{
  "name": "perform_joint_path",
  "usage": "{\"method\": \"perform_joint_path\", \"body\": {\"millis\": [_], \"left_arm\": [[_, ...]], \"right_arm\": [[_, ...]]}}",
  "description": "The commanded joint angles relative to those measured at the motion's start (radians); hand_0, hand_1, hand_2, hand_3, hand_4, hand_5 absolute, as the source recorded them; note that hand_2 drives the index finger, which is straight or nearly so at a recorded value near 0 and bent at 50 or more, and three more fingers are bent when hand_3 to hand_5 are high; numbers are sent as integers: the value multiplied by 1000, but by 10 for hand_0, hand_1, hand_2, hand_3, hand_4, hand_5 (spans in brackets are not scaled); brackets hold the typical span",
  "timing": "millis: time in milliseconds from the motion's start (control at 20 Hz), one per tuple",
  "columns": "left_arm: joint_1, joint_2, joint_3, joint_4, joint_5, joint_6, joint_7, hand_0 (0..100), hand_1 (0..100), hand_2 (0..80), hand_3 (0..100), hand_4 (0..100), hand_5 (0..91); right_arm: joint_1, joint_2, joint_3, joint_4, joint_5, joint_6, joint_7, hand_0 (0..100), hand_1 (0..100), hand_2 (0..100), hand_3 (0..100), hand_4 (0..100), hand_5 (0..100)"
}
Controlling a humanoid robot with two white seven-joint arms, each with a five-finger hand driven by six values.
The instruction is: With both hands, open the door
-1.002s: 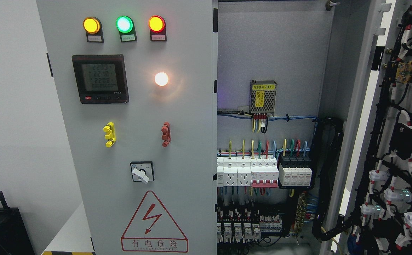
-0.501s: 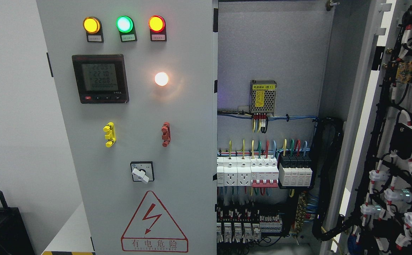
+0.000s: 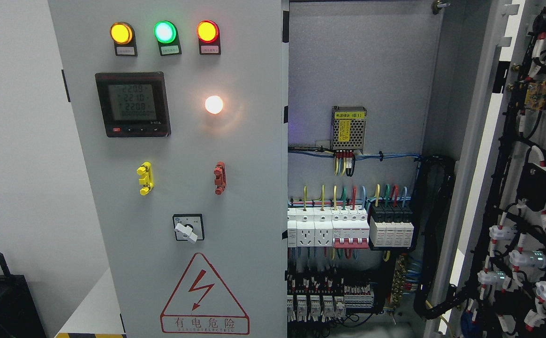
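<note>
The grey electrical cabinet fills the head view. Its left door (image 3: 179, 291) is shut and carries three lit lamps, a black meter (image 3: 132, 104), a white lamp, a yellow handle (image 3: 145, 178), a red handle (image 3: 219, 178), a rotary switch (image 3: 188, 228) and a red hazard triangle. The right door (image 3: 526, 155) is swung wide open at the picture's right, showing its wired inner face. Between them the cabinet interior (image 3: 357, 70) is exposed, with breakers (image 3: 350, 227) and coloured wires. Neither of my hands nor arms shows anywhere.
A black cable bundle (image 3: 435, 225) runs down the cabinet's right inner side toward the open door. A white wall lies left of the cabinet. At the lower left stands a dark box (image 3: 5, 300) beside a white surface (image 3: 90, 310).
</note>
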Motion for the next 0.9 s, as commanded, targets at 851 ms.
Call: {"method": "perform_joint_path", "body": {"millis": [851], "left_arm": [[-29, -7, -4, -59, 117, 20, 41, 0, 0, 0, 0, 43, 0]], "right_arm": [[-174, -55, -11, -6, -7, 107, -3, 0, 0, 0, 0, 0, 0]]}}
